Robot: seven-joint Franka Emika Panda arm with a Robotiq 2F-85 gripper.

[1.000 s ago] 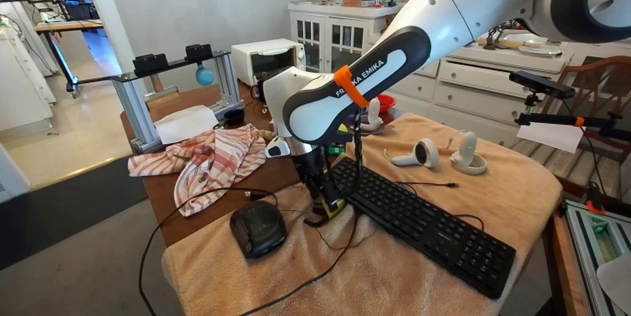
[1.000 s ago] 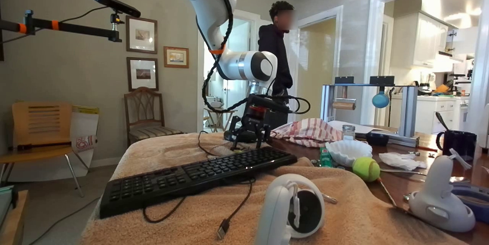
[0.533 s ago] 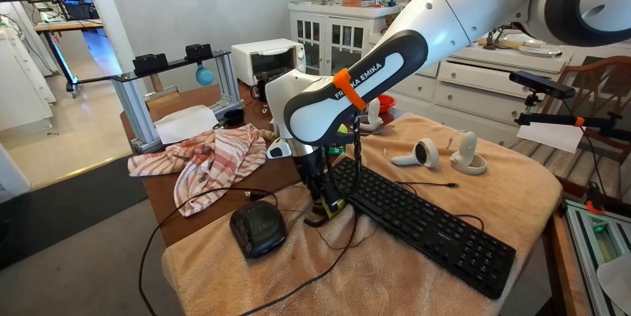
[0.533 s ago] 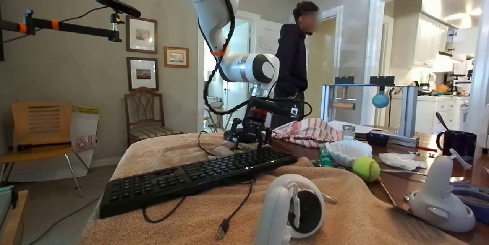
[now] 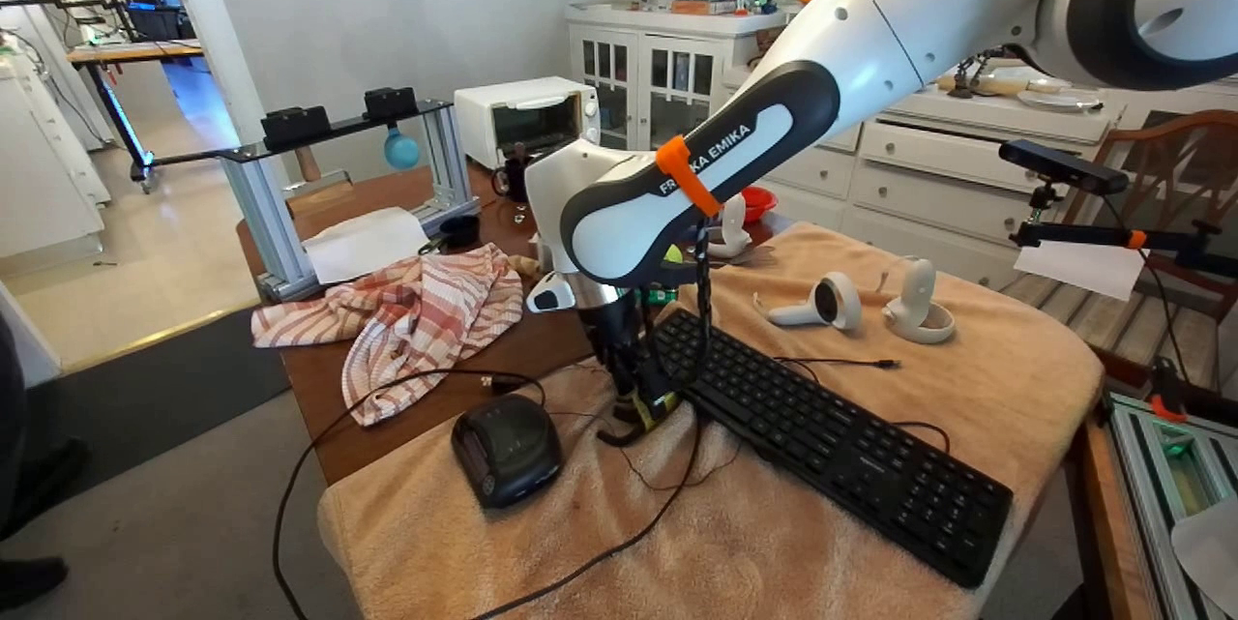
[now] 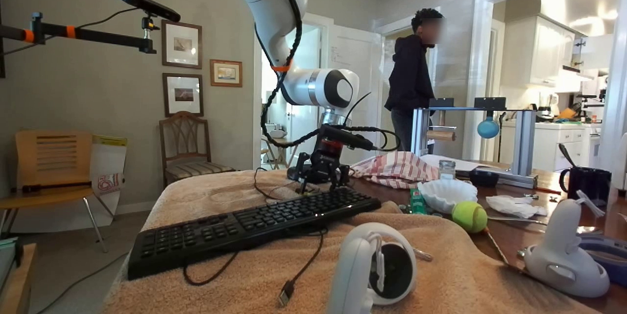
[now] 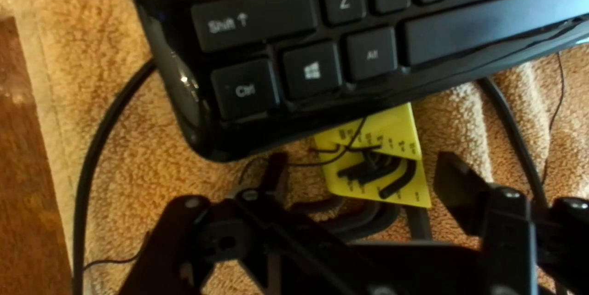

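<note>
Straddling a yellow hex-key holder point(image 7: 391, 141) with the gripper point(image 7: 366, 173) spread wide, setting black fingertips point(image 7: 460, 189) apart from it on both sides in the wrist view and grasping nothing. Finding that holder on the tan towel point(image 5: 774, 543), just beside the space-bar edge of the black keyboard point(image 7: 340, 37), with one end hidden by that edge, without showing enough to tell tucked beneath from merely overlapped. Calling, by judgement, for centring on the flat yellow body rather than on the curved black keys point(image 7: 399, 181), for bringing both pads in evenly and slowly, and for easing the hidden end out from the edge so as not to drag the keyboard along. Likely needing care with the finger on the left of that view, seen close to the keyboard's corner. Having also to mind a thin wire point(image 7: 301, 164) crossing the holder, perhaps easily getting pinched, and a thick black cable point(image 7: 514, 134) curving past the finger on the right. Seeing, to the left of the gripper in an exterior view, a black mouse-like device point(image 5: 506, 451); farther left and beyond it, a striped cloth point(image 5: 435, 306); to the right, past the keyboard, two white controllers point(image 5: 843, 301). Noticing in an exterior view a tennis ball point(image 6: 469, 216) near a white dish point(image 6: 446, 195), and a person point(image 6: 413, 74) standing on the far side, well apart from the gripper.
</note>
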